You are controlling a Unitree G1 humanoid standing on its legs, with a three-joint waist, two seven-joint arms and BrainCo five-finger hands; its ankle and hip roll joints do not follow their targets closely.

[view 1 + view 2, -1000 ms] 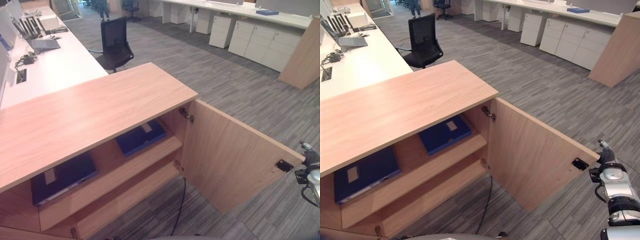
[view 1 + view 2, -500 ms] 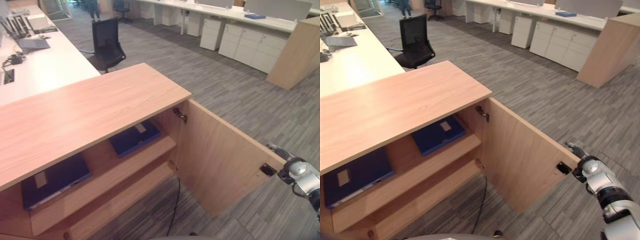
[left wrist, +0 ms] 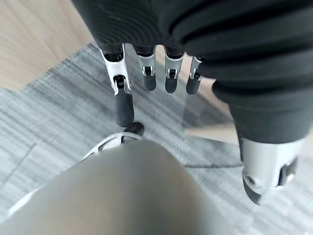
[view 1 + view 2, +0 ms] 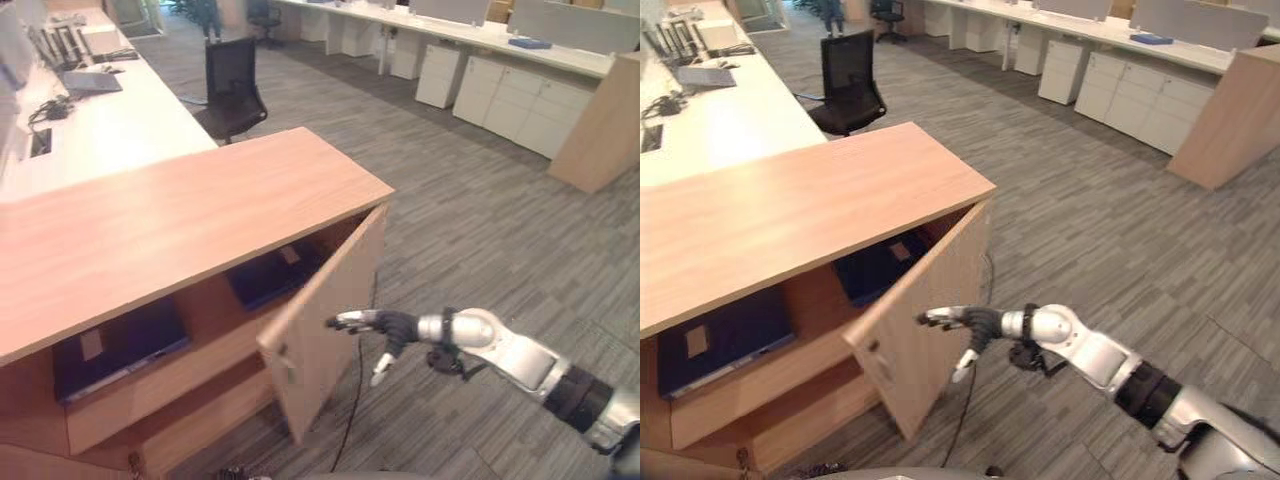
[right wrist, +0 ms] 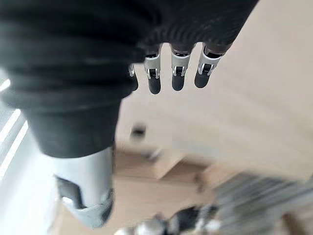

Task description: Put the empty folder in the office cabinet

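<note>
Right hand, fingers straight and empty, presses the outer face of the half-swung cabinet door. Beyond it, the blue folder already lies on the shelf. Closing is under way; next, it likely needs a steady push until shut.

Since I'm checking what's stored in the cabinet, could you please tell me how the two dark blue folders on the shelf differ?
The left folder lies in plain view nearer the shelf's front; the right folder sits farther back, partly behind the cabinet door. They lie at about the same angle. Both are dark blue, flat, with a pale label.
</note>
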